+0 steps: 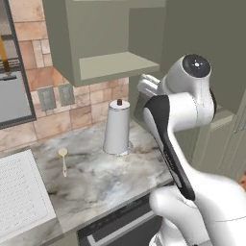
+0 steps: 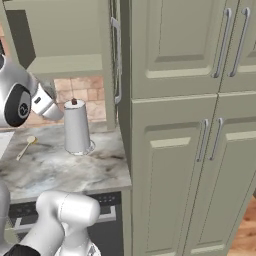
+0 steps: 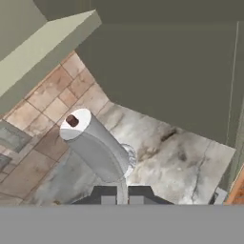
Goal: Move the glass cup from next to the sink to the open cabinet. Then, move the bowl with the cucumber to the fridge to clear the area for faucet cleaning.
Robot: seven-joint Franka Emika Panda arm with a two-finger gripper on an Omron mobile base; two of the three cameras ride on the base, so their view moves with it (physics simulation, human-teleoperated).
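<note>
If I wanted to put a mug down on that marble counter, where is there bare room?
The widest bare patch of the counter lies in front of the paper towel roll, between the wooden spoon and the counter's right end by the tall cabinets. The open cabinet shelf above looks bare too. The tightest spot is around the roll's base.

Marble counter [image 1: 105, 178] with an upright paper towel roll [image 1: 116, 127] on a round base, standing near the tiled backsplash [image 1: 77, 115]. Small wooden spoon [image 1: 63, 158] lies flat on the counter, well apart from the roll, to its left. White ridged drainboard [image 1: 19, 192] at the counter's left end. Two grey wall outlets [image 1: 55, 97] on the tiles. Tall cabinet doors [image 2: 200, 125] with metal handles fill the right. Dark dishwasher front [image 2: 107, 220] below the counter edge.
</note>
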